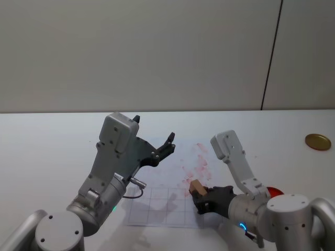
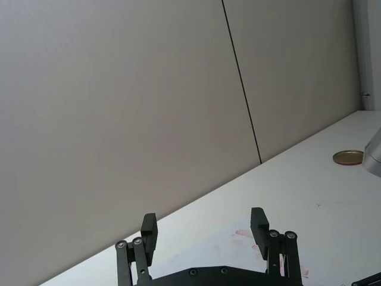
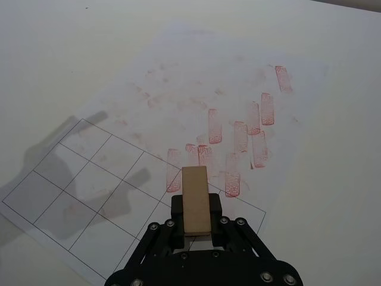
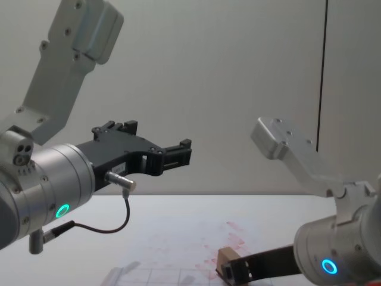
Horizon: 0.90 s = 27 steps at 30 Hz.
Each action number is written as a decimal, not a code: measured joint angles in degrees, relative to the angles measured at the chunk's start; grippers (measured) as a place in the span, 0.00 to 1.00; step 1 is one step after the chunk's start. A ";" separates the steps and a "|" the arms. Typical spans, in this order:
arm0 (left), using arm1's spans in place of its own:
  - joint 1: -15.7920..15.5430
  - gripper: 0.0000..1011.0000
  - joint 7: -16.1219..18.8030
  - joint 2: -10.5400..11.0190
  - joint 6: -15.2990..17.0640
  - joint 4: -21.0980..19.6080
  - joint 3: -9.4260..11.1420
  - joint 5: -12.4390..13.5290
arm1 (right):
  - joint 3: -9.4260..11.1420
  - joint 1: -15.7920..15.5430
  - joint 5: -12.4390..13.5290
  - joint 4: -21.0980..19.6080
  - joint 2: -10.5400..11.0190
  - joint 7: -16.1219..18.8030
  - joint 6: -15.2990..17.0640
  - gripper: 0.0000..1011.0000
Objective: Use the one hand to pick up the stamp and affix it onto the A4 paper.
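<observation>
My right gripper [image 1: 202, 198] is shut on the stamp [image 1: 196, 186], a small light-tan wooden block. It holds the block low over the near right part of the A4 paper [image 1: 157, 197]. In the right wrist view the stamp [image 3: 195, 199] points at the paper [image 3: 119, 119], close to a cluster of pale red marks beside the grey grid. Whether the block touches the sheet I cannot tell. The chest view has the stamp [image 4: 225, 260] low between the black fingers [image 4: 239, 270]. My left gripper [image 1: 163, 147] hangs open and raised above the paper's left side, holding nothing.
A gold round lid [image 1: 318, 141] lies far right on the white table [image 1: 47, 141]. Part of a red dish [image 1: 276, 190] peeks out behind my right forearm. A grey wall stands behind the table.
</observation>
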 joint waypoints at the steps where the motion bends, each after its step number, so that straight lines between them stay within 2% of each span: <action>1: 0.00 0.98 0.00 0.00 0.00 0.00 0.00 0.00 | 0.02 -0.02 0.00 -0.03 0.01 0.00 0.00 0.22; 7: 0.00 0.98 0.00 0.00 0.00 0.00 0.00 0.00 | 0.25 -0.37 0.01 -1.17 0.22 -0.34 -0.75 0.22; 17: 0.00 0.98 0.00 0.00 0.00 0.00 0.00 0.00 | 1.25 -0.71 -0.14 -4.31 0.79 -2.72 -4.22 0.22; 27: 0.00 0.98 0.00 0.00 0.00 0.00 0.00 0.00 | 3.35 -2.06 0.33 -9.37 2.23 -7.38 -8.53 0.22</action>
